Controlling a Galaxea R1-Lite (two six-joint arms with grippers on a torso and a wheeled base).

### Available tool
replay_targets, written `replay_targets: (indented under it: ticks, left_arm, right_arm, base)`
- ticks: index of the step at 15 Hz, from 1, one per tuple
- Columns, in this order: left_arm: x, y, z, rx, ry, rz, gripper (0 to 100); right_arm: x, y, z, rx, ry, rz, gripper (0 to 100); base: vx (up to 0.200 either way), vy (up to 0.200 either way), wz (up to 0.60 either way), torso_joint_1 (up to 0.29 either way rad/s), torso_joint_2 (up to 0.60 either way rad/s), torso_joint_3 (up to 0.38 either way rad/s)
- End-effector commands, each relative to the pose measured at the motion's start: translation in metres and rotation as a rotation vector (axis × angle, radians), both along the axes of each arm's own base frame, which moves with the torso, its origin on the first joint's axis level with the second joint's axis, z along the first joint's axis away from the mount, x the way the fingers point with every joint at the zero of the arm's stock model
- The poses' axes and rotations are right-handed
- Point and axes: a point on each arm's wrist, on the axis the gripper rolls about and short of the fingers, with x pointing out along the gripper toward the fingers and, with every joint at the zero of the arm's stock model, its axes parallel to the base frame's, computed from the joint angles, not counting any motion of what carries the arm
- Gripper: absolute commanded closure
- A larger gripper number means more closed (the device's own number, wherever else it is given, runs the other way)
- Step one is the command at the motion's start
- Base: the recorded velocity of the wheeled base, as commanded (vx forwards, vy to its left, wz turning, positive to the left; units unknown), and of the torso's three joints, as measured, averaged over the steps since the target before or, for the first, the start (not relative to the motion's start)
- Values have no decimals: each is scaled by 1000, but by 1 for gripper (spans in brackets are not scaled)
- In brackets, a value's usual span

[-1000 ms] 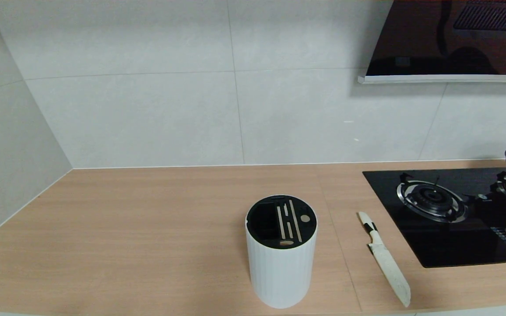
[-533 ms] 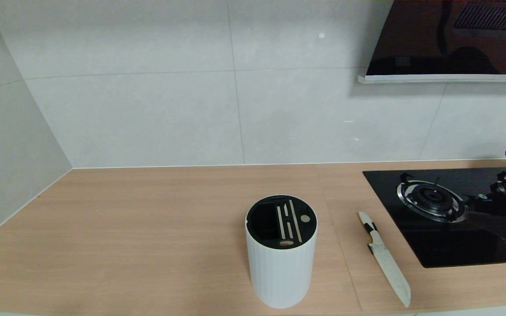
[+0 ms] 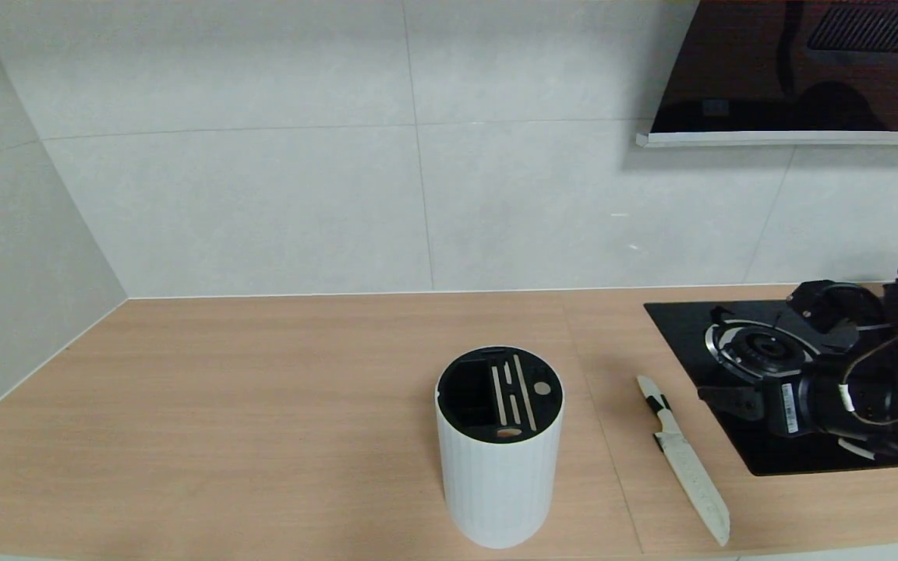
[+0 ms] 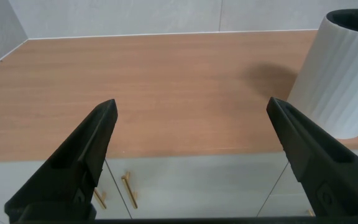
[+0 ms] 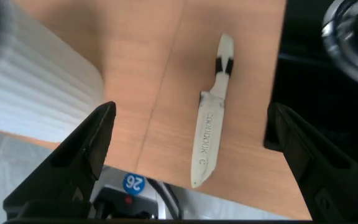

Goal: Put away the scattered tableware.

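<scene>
— What differs from a second ago?
— The right hand (image 3: 749, 348) has come in from the right and now hangs above the stove (image 3: 768, 460). The knife (image 3: 681, 458) and the white holder (image 3: 500, 444) lie as before.
— The hand's fingers?
— Spread wide, nothing between them. From its wrist, the knife lies below the gap.
— Where exactly is the knife?
— Flat on the desk (image 3: 262, 389), between holder and stove, touching neither; handle towards the wall, tip near the front edge.
— The left hand (image 4: 191, 104)?
— Also spread and holding nothing, at the desk's front edge, near the holder.
— Any writing?
— Dark print runs along the blade, a white label sits on the right arm, and a round blue sticker (image 5: 132, 182) shows under the desk edge.
</scene>
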Motion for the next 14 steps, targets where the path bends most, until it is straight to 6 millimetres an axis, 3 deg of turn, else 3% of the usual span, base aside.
replay_targets:
  ticks: [1, 6, 14]
  left_arm:
    - [0, 0, 0, 0, 0, -1, 0]
    - [0, 0, 0, 0, 0, -1, 0]
    - [0, 0, 0, 0, 0, -1, 0]
  right_arm:
    - [17, 5, -39, -25, 105, 4, 0]
    - [37, 10, -82, -64, 173, -24, 0]
    - [62, 21, -124, -76, 114, -114, 0]
  base:
    - [0, 0, 0, 0, 0, 0]
    - [0, 0, 0, 0, 0, 0]
    - [0, 0, 0, 0, 0, 0]
